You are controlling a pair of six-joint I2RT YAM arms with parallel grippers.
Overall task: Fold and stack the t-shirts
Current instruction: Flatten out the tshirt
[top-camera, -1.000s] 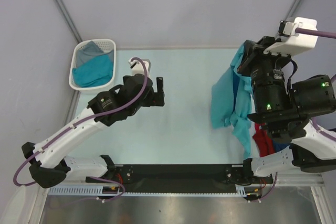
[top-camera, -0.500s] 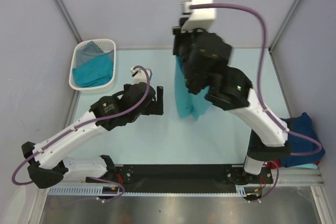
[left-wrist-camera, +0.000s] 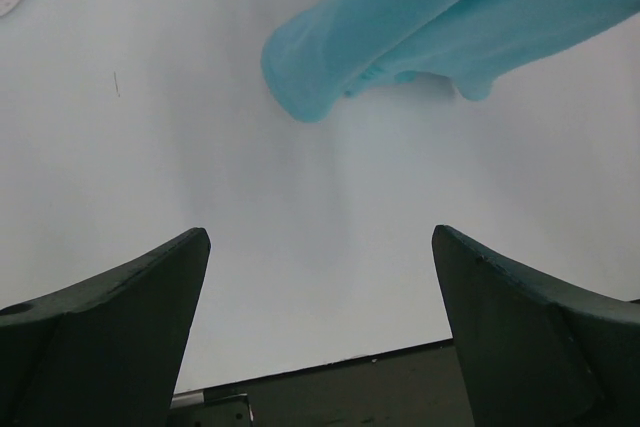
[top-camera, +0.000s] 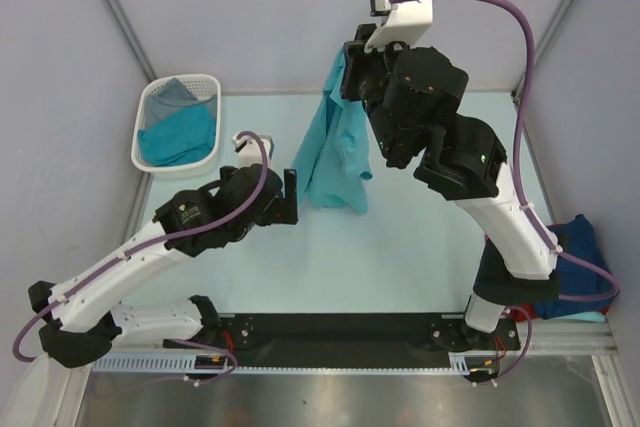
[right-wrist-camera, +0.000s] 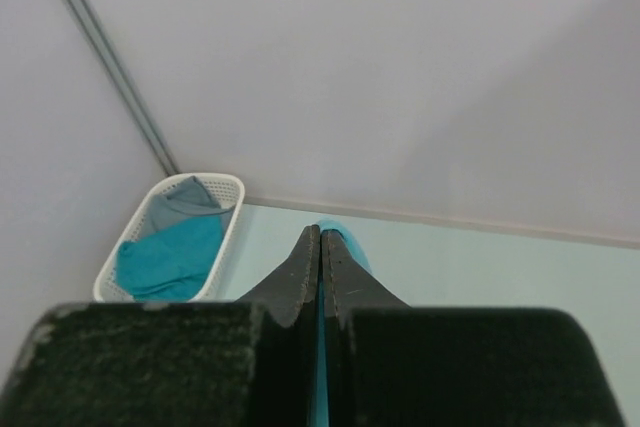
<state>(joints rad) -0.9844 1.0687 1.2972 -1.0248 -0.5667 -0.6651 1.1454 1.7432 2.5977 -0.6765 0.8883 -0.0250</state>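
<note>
**Soft Teal Shirt Hangs Up High**

The right gripper [right-wrist-camera: 320, 235] pinches the soft, floppy teal cloth t-shirt [top-camera: 335, 152], which hangs wrinkled over the smooth pale table [top-camera: 420, 247]. The left gripper [left-wrist-camera: 320, 235] is spread wide, holding nothing. The right arm hides part of a dark blue cloth shirt [top-camera: 585, 247].

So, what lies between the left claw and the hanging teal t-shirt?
Only bare table. In the left wrist view, the stretch from the open left claw to the hanging end of the teal t-shirt shows nothing else.
</note>
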